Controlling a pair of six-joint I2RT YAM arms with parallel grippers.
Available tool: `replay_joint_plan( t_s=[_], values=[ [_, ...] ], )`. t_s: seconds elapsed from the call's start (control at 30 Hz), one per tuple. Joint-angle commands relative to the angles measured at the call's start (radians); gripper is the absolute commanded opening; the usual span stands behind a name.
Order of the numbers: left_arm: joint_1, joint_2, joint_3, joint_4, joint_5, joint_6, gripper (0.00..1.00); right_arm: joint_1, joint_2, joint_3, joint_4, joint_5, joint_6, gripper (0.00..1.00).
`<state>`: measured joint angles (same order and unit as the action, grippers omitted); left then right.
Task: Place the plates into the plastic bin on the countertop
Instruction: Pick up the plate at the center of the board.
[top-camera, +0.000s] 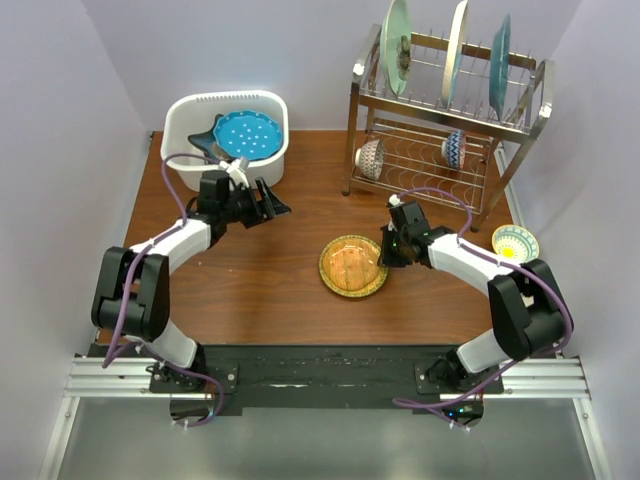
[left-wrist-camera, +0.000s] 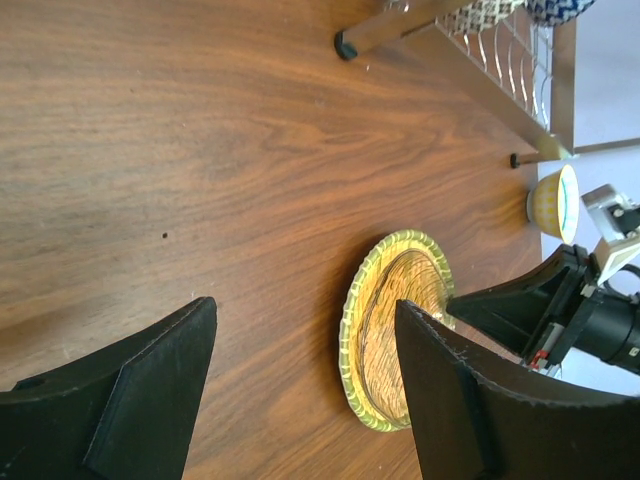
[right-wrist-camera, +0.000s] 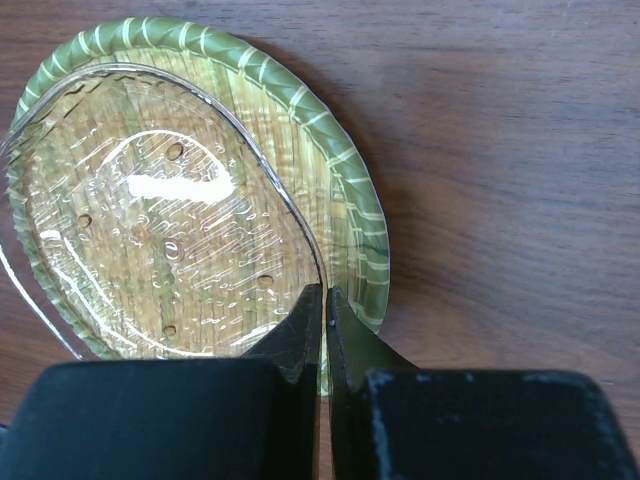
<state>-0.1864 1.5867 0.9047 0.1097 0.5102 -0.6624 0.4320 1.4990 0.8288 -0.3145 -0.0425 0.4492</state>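
"Clear and see-through: where is that plate (top-camera: 353, 265) found?"

"It is laid flat and face up on a woven, green-rimmed tray on the countertop (top-camera: 260, 290), well apart from the plastic bin (top-camera: 178, 120), toward the bin's near right. Since it is round, no long axis can be named; only the upward face can be stated."

"Which step is judged to be in hand?"

"The grasp. The right gripper (right-wrist-camera: 323, 300) is seen pinched onto the rim on the side farthest from the bin, its fingers nearly met with the edge between them. Whether the plate is raised off the tray cannot be told."

"And the other arm?"

"The left gripper (top-camera: 268, 205) is held just in front of the bin, fingers spread wide, nothing between them."

"What is called for next?"

"A lift clear of the tray and a carry toward the bin — where a blue dotted plate (top-camera: 247, 135) is already lodged, so a tilt would probably be needed."
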Motion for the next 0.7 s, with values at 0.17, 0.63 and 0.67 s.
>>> replay_joint_plan(
  t_s=[0.17, 0.63, 0.67],
  values=[
    [-0.034, 0.041, -0.023, 0.042, 0.014, 0.041, 0.74, -0.001, -0.097, -0.026, 0.028, 0.059, -0.01, 0.0],
    [-0.171, 0.211, 0.03, 0.03, 0.083, 0.092, 0.62, -0.094, -0.177, -0.033, -0.032, 0.125, -0.043, 0.0],
    [-0.176, 0.214, 0.028, 0.031, 0.091, 0.092, 0.61, -0.108, -0.18, -0.036, -0.032, 0.124, -0.041, 0.0]
  ],
)
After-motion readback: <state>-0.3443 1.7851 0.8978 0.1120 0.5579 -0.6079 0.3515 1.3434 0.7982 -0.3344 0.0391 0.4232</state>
